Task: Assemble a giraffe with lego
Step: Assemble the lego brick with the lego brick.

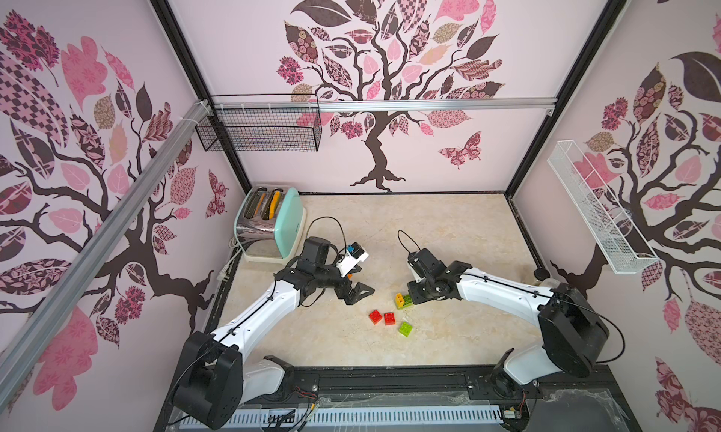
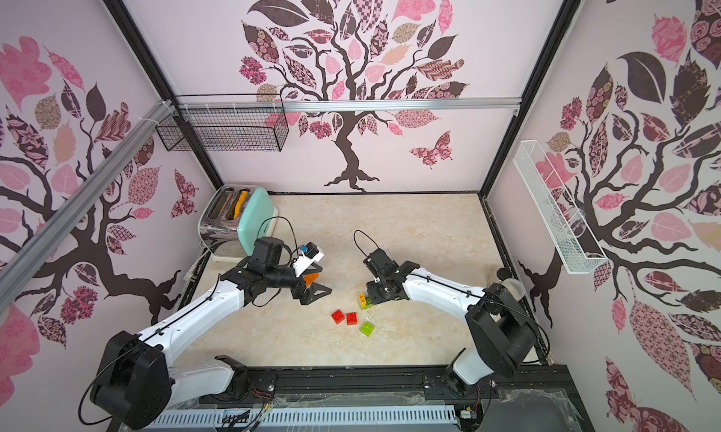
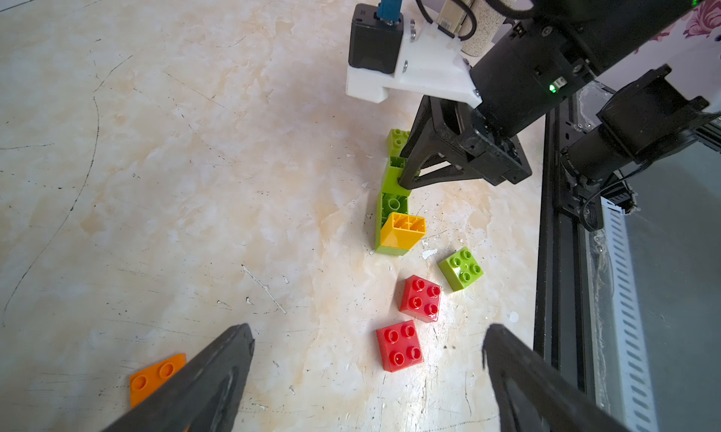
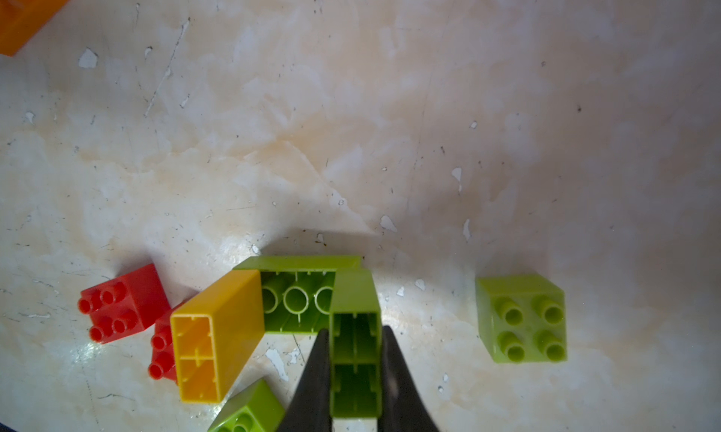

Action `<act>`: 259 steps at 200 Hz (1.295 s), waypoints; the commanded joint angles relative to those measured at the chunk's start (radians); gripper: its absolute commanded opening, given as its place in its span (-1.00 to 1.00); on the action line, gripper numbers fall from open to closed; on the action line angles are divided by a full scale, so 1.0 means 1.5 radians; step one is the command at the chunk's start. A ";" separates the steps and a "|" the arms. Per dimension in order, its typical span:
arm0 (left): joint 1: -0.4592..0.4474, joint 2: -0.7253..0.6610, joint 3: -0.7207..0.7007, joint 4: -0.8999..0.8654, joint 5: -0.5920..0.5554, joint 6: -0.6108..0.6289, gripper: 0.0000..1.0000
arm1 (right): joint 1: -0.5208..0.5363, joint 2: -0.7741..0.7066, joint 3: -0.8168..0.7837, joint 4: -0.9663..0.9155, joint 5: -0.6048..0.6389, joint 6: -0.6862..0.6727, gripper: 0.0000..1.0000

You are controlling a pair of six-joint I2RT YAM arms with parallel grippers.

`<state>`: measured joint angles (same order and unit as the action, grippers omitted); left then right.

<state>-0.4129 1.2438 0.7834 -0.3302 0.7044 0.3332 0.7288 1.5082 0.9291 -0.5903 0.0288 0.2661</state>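
Right pincer (image 4: 354,330) is clamped on the green leg (image 4: 355,297) of the half-built giraffe (image 4: 296,299), which lies sideways on the counter (image 1: 429,235), yellow leg (image 4: 218,332) alongside. Left pincer (image 3: 366,332) hangs wide apart, an orange brick (image 3: 156,375) near it. Two red bricks (image 3: 420,298) and a green brick (image 3: 460,269) lie loose just beside the giraffe.

**Camera Placement**

Both top views look steeply down from high over the near edge onto the whole table (image 1: 448,231). The left wrist camera faces four o'clock, low. The right wrist camera faces ten o'clock, closest of all. All four share the red bricks (image 1: 375,316).
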 commanded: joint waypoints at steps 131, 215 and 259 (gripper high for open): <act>0.002 -0.003 -0.011 0.008 0.006 0.003 0.96 | 0.024 -0.006 -0.013 -0.009 0.016 0.008 -1.00; 0.002 -0.003 -0.012 0.010 0.005 0.003 0.96 | 0.024 0.002 -0.006 -0.025 0.055 0.024 -1.00; 0.002 -0.004 -0.013 0.010 0.006 0.003 0.96 | 0.029 0.004 -0.021 -0.026 0.068 0.071 -1.00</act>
<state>-0.4129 1.2438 0.7822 -0.3294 0.7040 0.3336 0.7639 1.5082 0.9203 -0.5968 0.0898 0.3206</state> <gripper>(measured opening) 0.981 0.159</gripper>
